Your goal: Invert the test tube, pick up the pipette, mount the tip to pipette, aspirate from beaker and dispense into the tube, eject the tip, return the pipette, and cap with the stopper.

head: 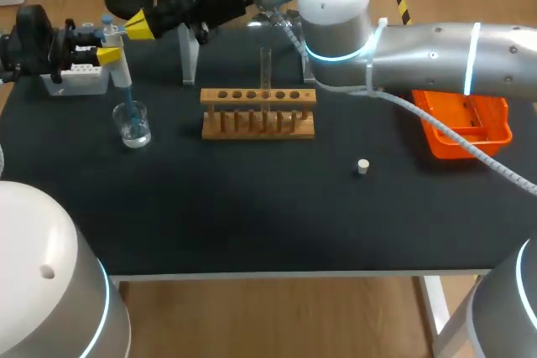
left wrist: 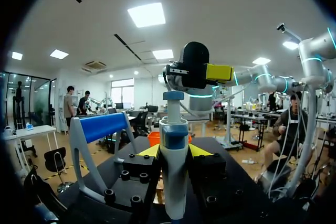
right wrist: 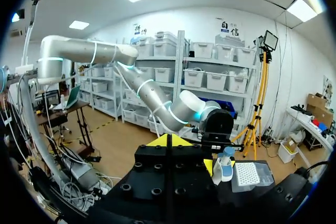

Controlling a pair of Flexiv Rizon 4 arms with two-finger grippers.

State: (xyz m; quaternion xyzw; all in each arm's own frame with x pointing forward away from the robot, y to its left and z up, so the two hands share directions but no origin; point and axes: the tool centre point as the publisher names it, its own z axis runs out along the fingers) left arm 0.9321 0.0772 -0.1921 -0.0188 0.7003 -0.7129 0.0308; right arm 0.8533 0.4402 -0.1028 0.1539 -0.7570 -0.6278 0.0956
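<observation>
1. The left gripper [head: 107, 49] sits over the table's far left corner. Its fingers [left wrist: 149, 152] are clamped on the pipette [head: 120, 69] from both sides. In the left wrist view, the pipette body [left wrist: 174, 177] stands upright between the yellow tips.
2. The pipette's mounted tip [head: 127, 102] points down into the beaker [head: 133, 126]. The beaker stands on the black table [head: 252, 207] just below the left gripper and holds a little clear liquid.
3. The right arm [head: 436, 52] comes in from the right and reaches across the far side of the table to the left corner. The right gripper [head: 141, 25] is just beside the pipette's plunger [head: 106, 22].
4. In the right wrist view, the right gripper's yellow tips [right wrist: 169, 141] are pressed together with nothing between them. I cannot tell whether it touches the plunger [left wrist: 173, 96].
5. A white tip box [head: 80, 77] lies under the left gripper, just beside the beaker.
6. The wooden rack [head: 258, 111] stands mid-table, with the tube [head: 265, 69] upright in one of its holes.
7. The stopper [head: 362, 166] lies alone on the table, to the right of the rack and nearer the front edge.
8. An orange bin [head: 463, 127] sits at the right side, partly under the right arm.
9. The stand [head: 190, 52], with its blue rest [left wrist: 102, 126], is behind the rack, between the left gripper and the tube.
</observation>
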